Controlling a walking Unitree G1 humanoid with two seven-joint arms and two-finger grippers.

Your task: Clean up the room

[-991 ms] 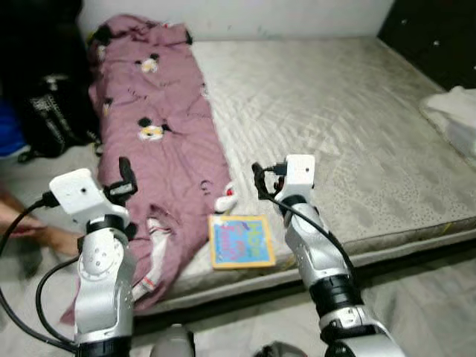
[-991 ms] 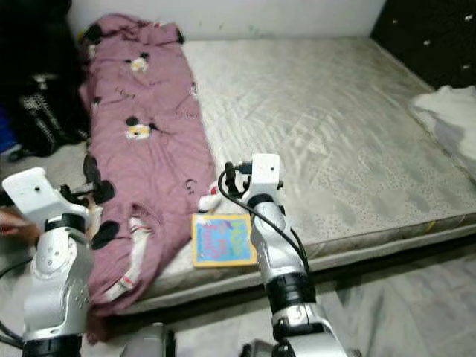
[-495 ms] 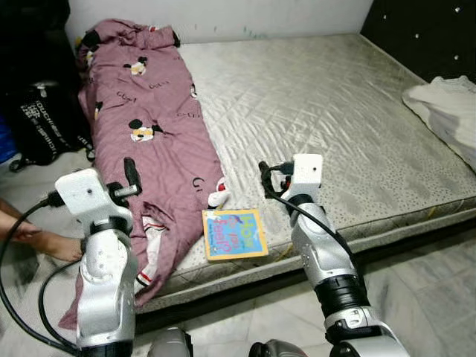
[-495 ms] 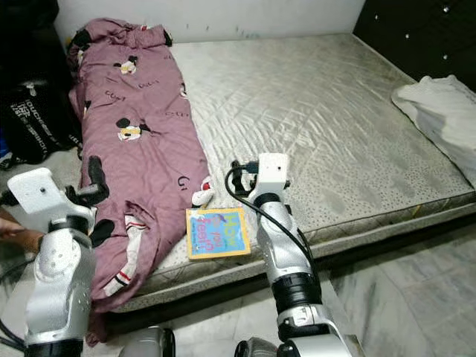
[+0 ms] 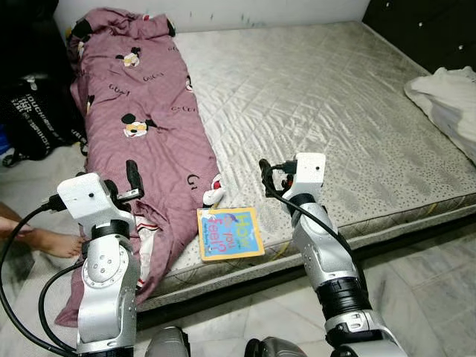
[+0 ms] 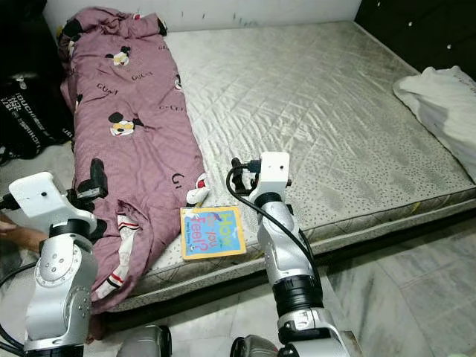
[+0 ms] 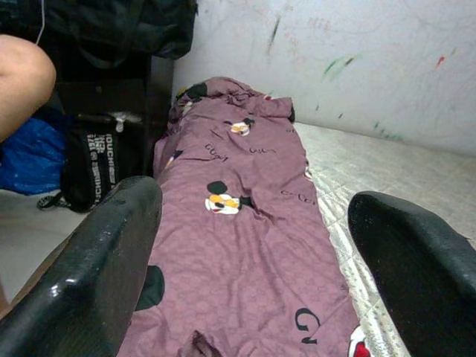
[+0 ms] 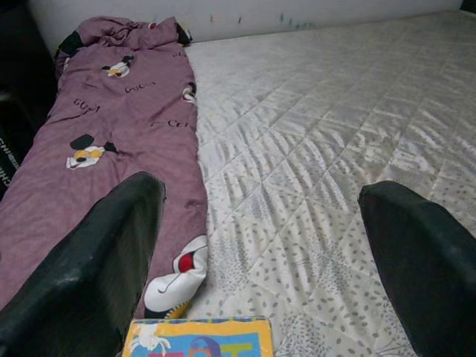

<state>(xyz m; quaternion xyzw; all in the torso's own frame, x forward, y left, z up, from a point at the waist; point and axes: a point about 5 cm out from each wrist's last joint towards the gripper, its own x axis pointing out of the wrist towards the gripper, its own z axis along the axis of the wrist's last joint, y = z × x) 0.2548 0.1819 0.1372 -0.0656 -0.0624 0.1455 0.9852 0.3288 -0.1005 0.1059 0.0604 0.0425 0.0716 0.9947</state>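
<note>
approach step, by the look of it — both arms raised over the near edge of the bed (image 5: 357, 111), left gripper (image 5: 134, 177) and right gripper (image 5: 262, 172) with fingers released, grasping nothing. the book (image 5: 229, 233) lies just left of the right arm, beside the purple blanket (image 5: 149, 111) — next, lower onto it.

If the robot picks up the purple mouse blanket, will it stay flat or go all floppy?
Probably floppy: the purple blanket is wrinkled and droops over the mattress edge. It would likely sag and drag from one hand, and might tug the book lying beside it.
</note>
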